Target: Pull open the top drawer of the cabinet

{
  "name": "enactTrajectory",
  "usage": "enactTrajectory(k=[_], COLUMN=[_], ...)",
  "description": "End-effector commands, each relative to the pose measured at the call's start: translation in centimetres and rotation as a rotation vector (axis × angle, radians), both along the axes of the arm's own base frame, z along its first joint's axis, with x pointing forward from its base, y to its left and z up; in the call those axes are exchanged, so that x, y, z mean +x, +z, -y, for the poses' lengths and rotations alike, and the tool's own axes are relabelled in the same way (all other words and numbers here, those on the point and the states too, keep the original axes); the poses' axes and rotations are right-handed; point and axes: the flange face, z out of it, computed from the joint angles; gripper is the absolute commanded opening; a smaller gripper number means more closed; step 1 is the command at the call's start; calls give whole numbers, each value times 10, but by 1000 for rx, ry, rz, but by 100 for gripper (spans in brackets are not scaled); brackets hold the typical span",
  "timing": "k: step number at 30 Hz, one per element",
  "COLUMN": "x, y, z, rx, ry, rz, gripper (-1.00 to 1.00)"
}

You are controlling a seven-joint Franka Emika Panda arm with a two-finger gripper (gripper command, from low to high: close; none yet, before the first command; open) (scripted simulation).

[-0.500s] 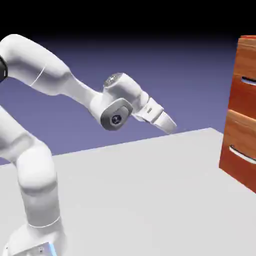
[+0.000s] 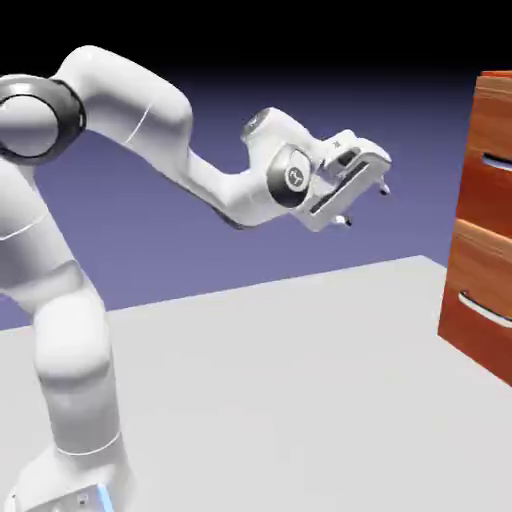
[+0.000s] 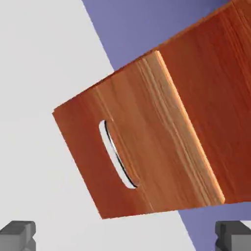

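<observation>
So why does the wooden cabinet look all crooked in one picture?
In the hand view the camera rolls with the hand, so the reddish-brown wood-grain cabinet looks tilted, its silver bar handle glinting; in the exterior view it stands upright, cut off by the picture's edge.

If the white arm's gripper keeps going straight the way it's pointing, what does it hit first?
Probably the reddish-brown wood-grain cabinet front, near a thin silver bar handle. The open gripper is well short of it, with nothing between; which drawer is unclear.

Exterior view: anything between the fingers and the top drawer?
Nothing: open air separates the gripper from the top drawer, backdrop behind; the table lies below.
</observation>
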Motion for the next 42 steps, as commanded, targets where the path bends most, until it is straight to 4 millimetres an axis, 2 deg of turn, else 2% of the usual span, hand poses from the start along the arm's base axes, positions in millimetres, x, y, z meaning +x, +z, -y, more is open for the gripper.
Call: enactTrajectory(k=[1,13,23,33,42], x=[6,77,132,186,231], y=[2,16,14,5,-6], z=[-4,-38,-43,-21,23], rx=[-67,-880,-1577,-2293,-2933], ry=[45,523,810,968,994], rz=[8,100,157,130,-52], gripper=[0,0,0,0,0])
